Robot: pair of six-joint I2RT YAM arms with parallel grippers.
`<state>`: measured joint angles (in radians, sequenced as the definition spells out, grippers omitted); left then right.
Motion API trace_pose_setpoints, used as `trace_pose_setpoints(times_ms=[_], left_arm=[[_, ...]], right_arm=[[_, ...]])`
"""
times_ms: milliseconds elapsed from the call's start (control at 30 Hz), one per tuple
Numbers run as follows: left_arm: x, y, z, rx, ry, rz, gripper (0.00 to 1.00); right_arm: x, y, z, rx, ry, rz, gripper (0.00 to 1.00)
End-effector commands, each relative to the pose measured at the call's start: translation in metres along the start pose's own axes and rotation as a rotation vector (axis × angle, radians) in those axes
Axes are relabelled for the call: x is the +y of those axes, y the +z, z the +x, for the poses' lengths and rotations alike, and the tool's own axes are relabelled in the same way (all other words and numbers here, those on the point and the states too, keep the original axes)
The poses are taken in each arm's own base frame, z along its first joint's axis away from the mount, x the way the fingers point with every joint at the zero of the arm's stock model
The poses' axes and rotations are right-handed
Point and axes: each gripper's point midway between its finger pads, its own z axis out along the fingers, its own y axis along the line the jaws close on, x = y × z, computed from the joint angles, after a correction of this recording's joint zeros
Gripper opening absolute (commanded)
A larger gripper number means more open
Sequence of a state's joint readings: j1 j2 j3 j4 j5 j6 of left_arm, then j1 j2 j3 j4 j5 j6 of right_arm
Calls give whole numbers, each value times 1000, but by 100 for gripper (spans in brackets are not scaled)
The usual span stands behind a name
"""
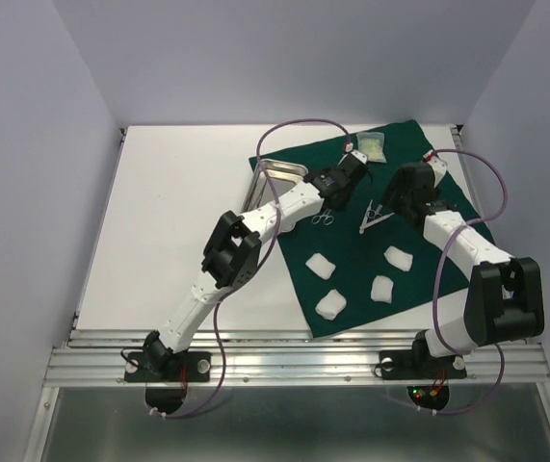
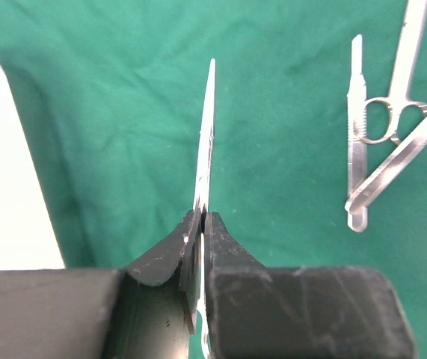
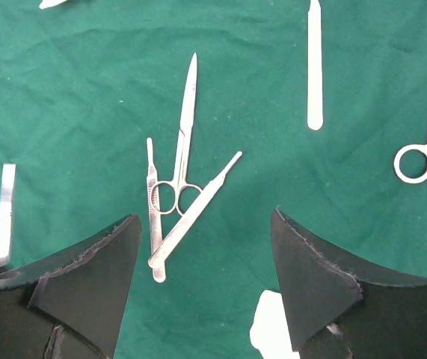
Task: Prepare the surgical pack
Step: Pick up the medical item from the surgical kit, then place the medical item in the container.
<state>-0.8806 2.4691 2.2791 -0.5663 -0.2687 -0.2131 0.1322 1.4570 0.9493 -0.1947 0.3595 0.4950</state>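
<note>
I work in a robotics lab cell: plain pale walls (image 1: 303, 58) box in a white table (image 1: 178, 221), my arms (image 1: 241, 245) bolt onto an aluminium rail (image 1: 294, 358) at its near edge, and purple cables (image 1: 303, 121) loop over it.

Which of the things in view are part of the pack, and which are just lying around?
Pack: green drape, steel tray, forceps, four gauze pads, packet, steel instrument pile, flat steel instrument in left gripper.
Not pack: purple cables, rail, both rig parts.
</note>
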Motion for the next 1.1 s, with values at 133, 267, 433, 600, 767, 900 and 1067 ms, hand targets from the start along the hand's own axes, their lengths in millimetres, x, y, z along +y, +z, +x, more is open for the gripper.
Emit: trace_pose_setpoints(times_ms=[133, 267, 433, 600, 767, 900, 1067], left_arm=[[26, -79, -76, -191, -63, 35, 0], [28, -88, -84, -207, -77, 44, 0], [36, -100, -90, -228, -80, 28, 0], [56, -103, -90, -232, -89, -18, 0], [92, -88, -76, -203, -111, -102, 0], [115, -76, -59, -167, -129, -151, 0], [144, -59, -38, -126, -155, -243, 0]], right_arm=[[-2, -12, -14, -53, 16, -6, 75], [-2, -14, -15, -57, 13, -6, 75], [-3, -16, -16, -62, 16, -7, 75], [-2, -18, -17, -65, 19, -11, 75], [-4, -15, -11, -49, 18, -4, 75], [-5, -13, -6, -37, 17, 0, 75], [-6, -12, -6, -37, 16, 3, 75]])
